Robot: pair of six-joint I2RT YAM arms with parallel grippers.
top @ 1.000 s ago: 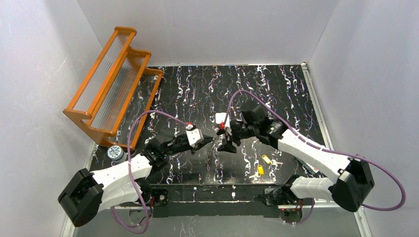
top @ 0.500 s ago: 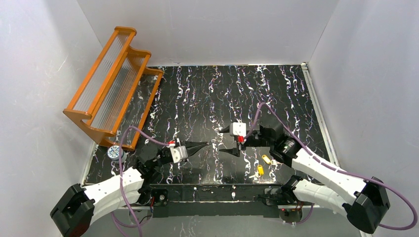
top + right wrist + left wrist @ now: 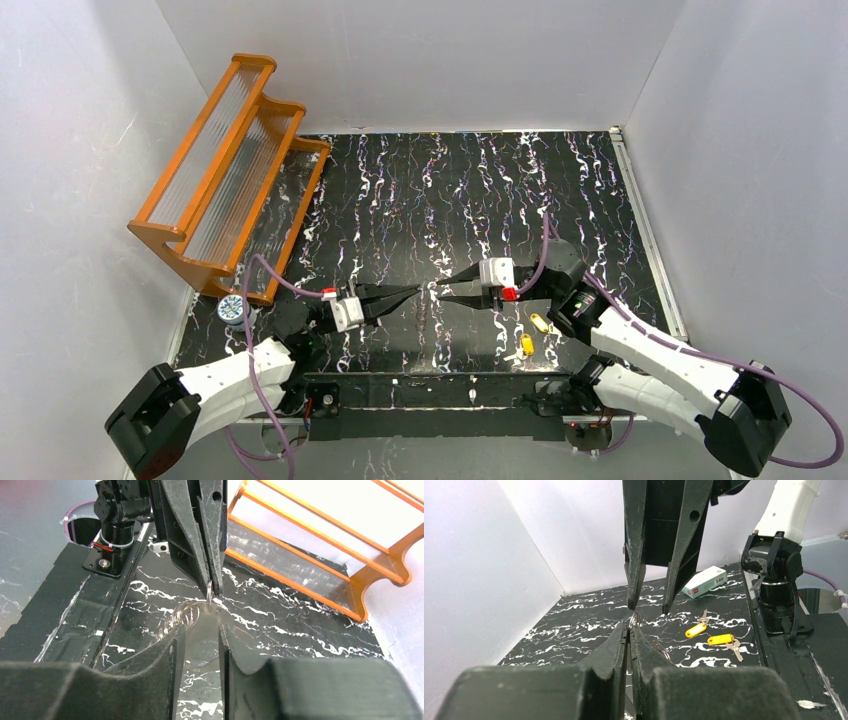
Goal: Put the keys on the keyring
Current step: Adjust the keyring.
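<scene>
Left gripper (image 3: 630, 626) tight on barely visible keyring (image 3: 209, 589); right gripper (image 3: 201, 629) apart, empty.

Most of the keyring (image 3: 634, 619) is hidden behind the left fingers (image 3: 616, 647) in the left wrist view; only a short arc is seen at their tips. From above it is too small to be made out. The keys (image 3: 539, 322) are resolved there as silver shapes with yellow tags. The orange rack (image 3: 320, 545) is cut off at the right wrist view's upper right.
</scene>
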